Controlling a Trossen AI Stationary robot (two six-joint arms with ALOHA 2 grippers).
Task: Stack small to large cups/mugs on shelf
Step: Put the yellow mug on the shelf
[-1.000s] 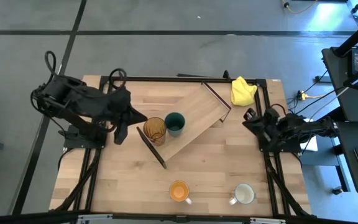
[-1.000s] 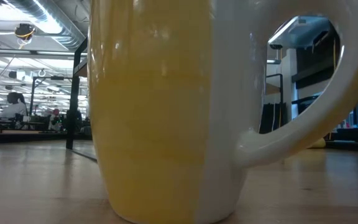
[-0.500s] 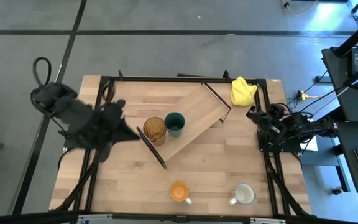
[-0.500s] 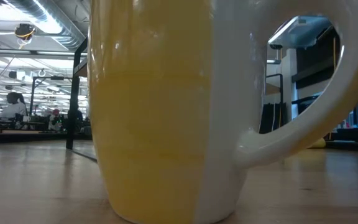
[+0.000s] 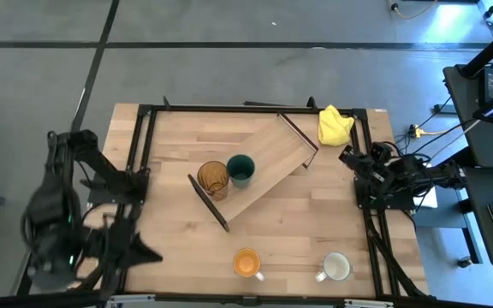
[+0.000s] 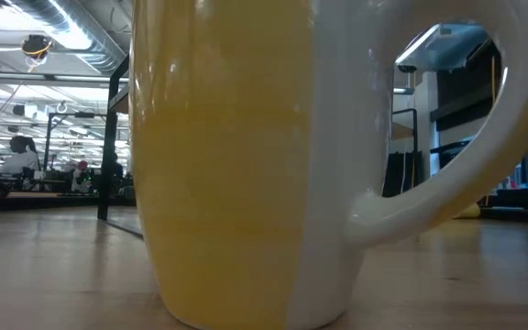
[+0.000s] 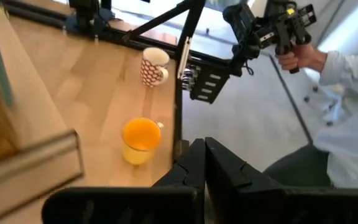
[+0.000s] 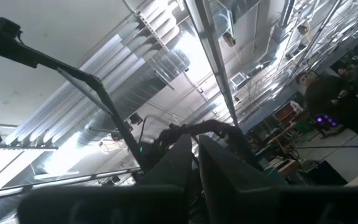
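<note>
Our clenched, empty left gripper (image 7: 197, 163) sits nearest the orange mug (image 5: 246, 263), which stands well short of the shelf (image 5: 268, 158).

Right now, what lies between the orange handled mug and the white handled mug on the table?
Nothing: in the high view, only bare light-wood tabletop separates the orange handled mug from the white handled mug along the near edge.

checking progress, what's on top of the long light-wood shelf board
An amber ribbed glass tumbler and a dark teal cup stand on the long light-wood shelf board, side by side. The board under them is visible.
</note>
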